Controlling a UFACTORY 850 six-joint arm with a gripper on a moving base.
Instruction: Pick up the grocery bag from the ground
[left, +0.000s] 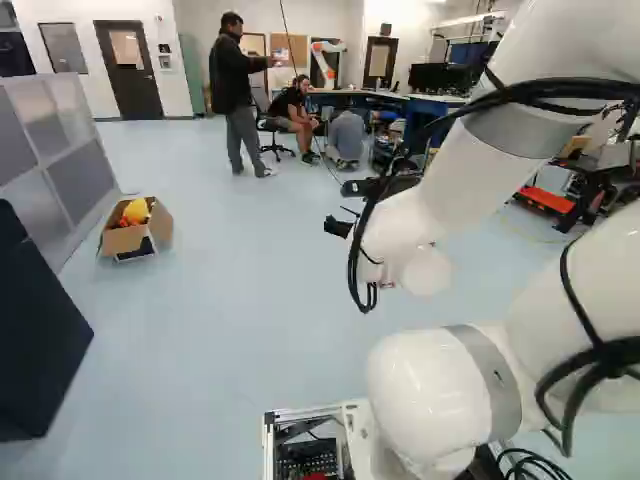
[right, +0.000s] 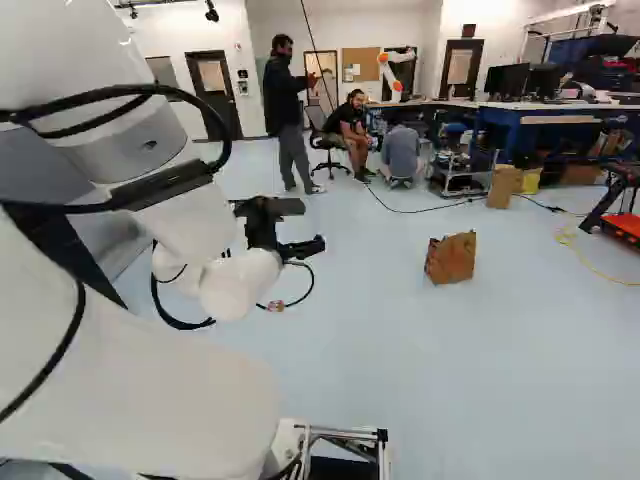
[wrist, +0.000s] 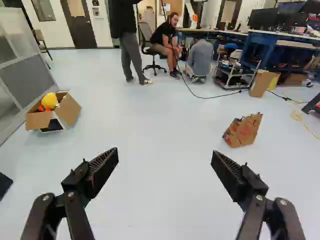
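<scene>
The brown paper grocery bag (right: 451, 258) stands on the floor, right of the arm in the right base view. My gripper (right: 284, 230) is held up in the air, well short of the bag and to its left. The wrist view shows the gripper (wrist: 165, 167) open, its fingers wide apart with only floor between them. Beyond the fingers and off to one side, the bag (wrist: 242, 130) leans a little, its top edge ragged. Nothing touches it.
An open cardboard box (left: 136, 228) with a yellow item sits by a grey partition (left: 62, 150). A black block (left: 35, 330) stands nearer. Cables, a cart (right: 466, 172), workbenches and another robot (right: 392, 76) are farther back.
</scene>
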